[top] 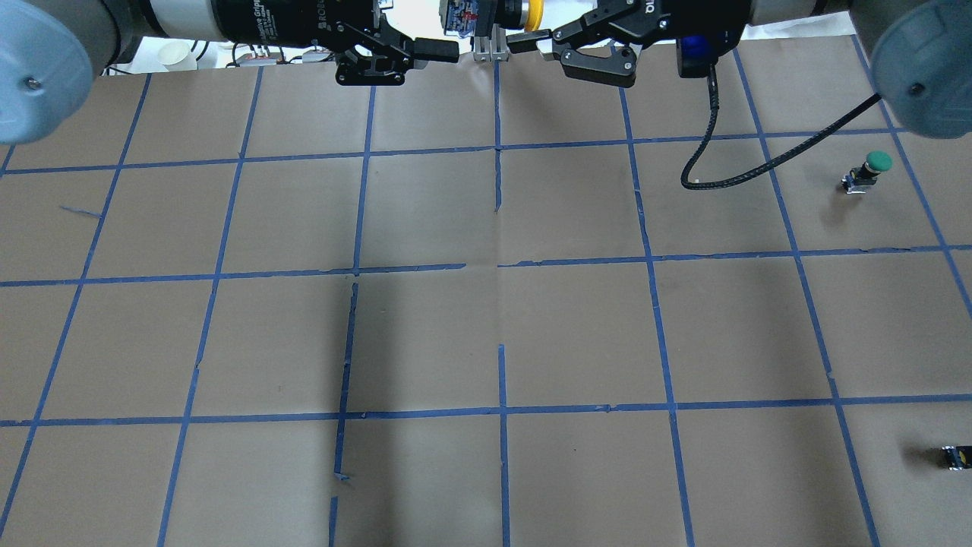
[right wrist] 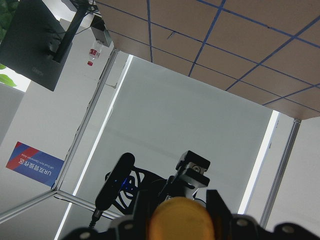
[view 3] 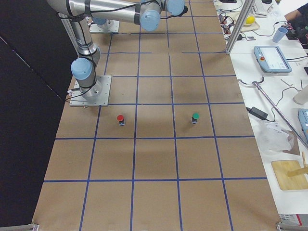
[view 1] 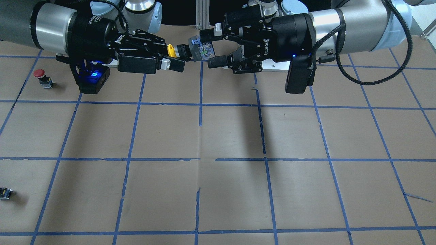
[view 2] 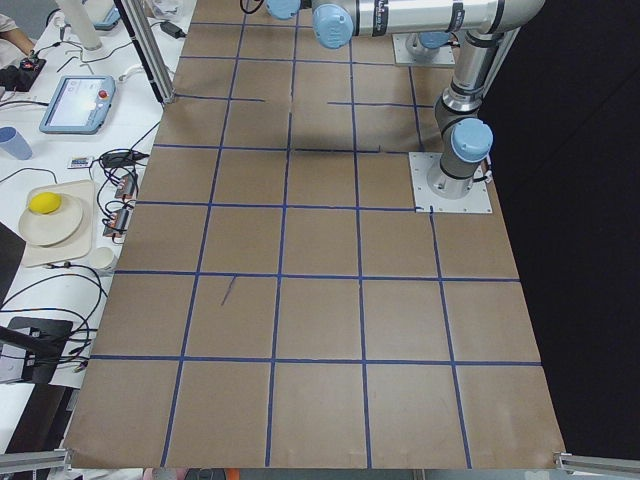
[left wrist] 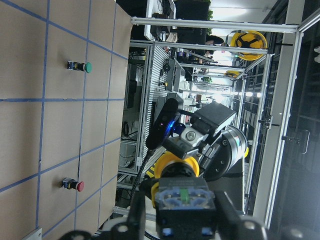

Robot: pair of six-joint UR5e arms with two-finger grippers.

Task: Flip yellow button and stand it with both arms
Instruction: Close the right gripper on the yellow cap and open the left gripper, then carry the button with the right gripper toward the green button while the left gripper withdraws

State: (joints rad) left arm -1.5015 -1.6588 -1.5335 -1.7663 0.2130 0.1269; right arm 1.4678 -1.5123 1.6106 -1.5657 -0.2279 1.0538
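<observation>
The yellow button (view 1: pixel 189 51) is held in the air high above the middle of the table, lying level, with its yellow cap toward my right gripper and its blocky base toward my left. It also shows at the top of the overhead view (top: pixel 490 15). My right gripper (view 1: pixel 175 54) is shut on the cap end; the right wrist view shows the cap (right wrist: pixel 181 220) between its fingers. My left gripper (view 1: pixel 208 48) is open, with its jaws straddling the base. In the left wrist view the base (left wrist: pixel 184 200) sits between the fingers (left wrist: pixel 135 217).
A red-capped button (view 1: pixel 41 76) stands on the table on my right side, and a green-capped one (top: pixel 873 163) farther out. A black cable (top: pixel 714 175) hangs from the right wrist.
</observation>
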